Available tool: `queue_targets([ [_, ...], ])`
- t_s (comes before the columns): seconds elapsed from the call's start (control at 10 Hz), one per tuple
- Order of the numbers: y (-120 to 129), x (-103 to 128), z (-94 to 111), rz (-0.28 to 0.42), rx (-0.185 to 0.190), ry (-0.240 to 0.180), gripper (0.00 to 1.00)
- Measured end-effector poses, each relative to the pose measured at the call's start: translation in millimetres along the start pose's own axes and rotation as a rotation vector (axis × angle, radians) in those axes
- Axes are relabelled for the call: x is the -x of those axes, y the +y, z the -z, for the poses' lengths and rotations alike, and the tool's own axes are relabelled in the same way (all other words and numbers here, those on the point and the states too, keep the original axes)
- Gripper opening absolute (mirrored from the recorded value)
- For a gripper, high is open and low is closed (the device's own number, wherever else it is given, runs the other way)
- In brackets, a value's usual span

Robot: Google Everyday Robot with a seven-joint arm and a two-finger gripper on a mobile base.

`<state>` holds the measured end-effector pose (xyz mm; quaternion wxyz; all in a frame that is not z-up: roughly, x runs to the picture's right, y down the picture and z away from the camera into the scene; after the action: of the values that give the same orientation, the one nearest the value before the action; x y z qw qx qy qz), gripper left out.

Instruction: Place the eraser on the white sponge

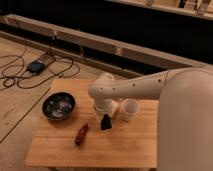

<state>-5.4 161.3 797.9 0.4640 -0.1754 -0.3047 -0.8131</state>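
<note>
Much of end effector (pixel 103 114) (at eraser (pixel 106 122)) is hidden.

Eraser (pixel 106 122): black flat block, held up by the gripper, over the middle of the wooden table (pixel 125 146).
White sponge (pixel 114 106): off-white block, partly hidden, just beyond the eraser; contact unclear.
Gripper (pixel 104 115): pointing down, holding the eraser.

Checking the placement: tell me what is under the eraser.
The eraser hangs tilted in the claw; only wooden table shows under its bottom edge. The arm covers whatever lies behind it.
</note>
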Motion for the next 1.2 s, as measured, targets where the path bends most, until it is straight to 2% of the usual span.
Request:
queue_targets([
  [0.5, 47.4, -34.2, -0.7, 0.019, 0.04, 0.028, 0.0],
  [1.0, 80.5, -50.2, -10.6, 0.038, 0.063, 0.032, 0.01],
  [1.2, 82.3, -55.0, -16.1, 0.066, 0.06, 0.022, 0.17],
])
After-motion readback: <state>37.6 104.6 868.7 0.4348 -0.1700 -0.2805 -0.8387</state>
